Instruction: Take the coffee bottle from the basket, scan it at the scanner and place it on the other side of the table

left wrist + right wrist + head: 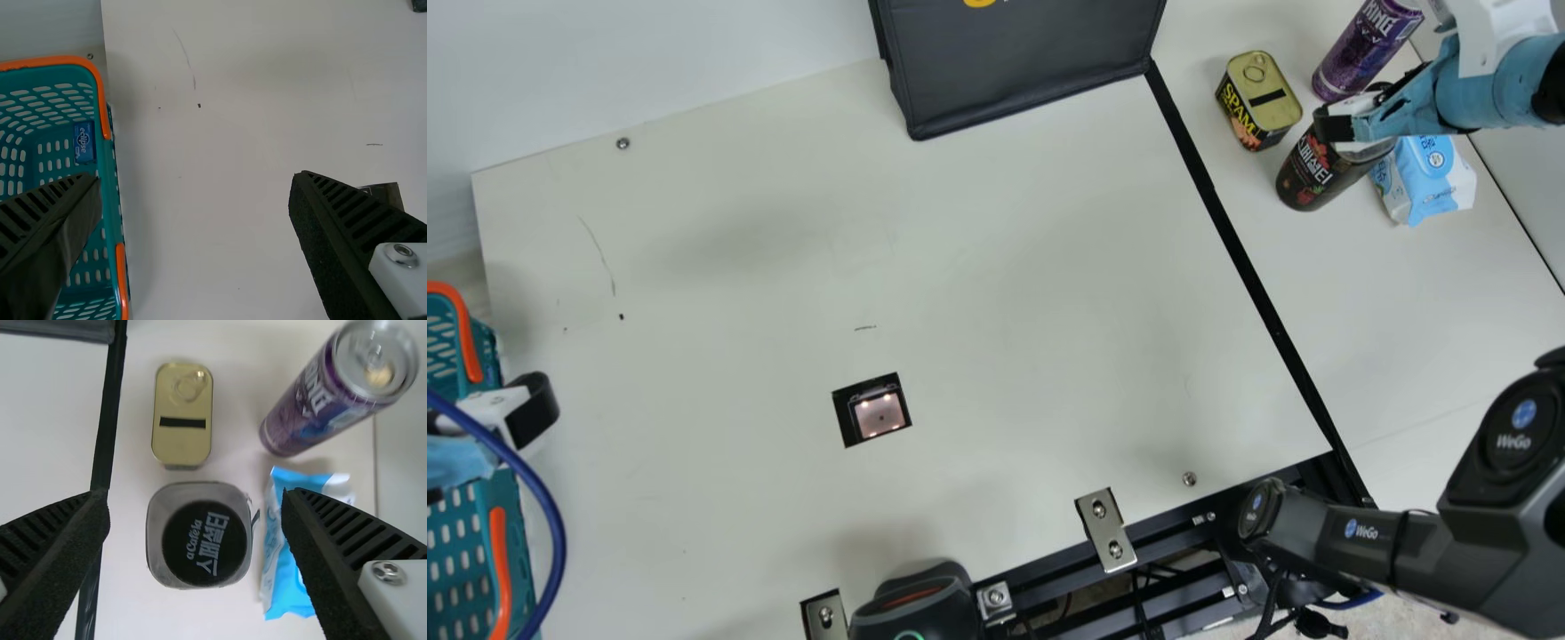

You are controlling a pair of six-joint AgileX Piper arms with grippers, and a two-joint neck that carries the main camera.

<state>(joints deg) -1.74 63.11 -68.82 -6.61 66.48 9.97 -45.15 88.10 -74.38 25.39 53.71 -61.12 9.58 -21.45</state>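
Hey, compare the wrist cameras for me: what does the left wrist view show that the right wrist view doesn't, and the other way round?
Left wrist view: the basket, teal with orange handles, a small blue pack inside it, and a dark square in the tabletop.

Right wrist view: the coffee bottle, tin, purple can, blue-and-white packet and black strip.

Both: pale table, a bit of dark bag, and an open hand each, left and right.

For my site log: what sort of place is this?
Probably a robotics lab mocked up as a shop checkout: a black square scanner-like window set in the cream table, a teal plastic basket with orange handles, and a gold-topped metal tin.
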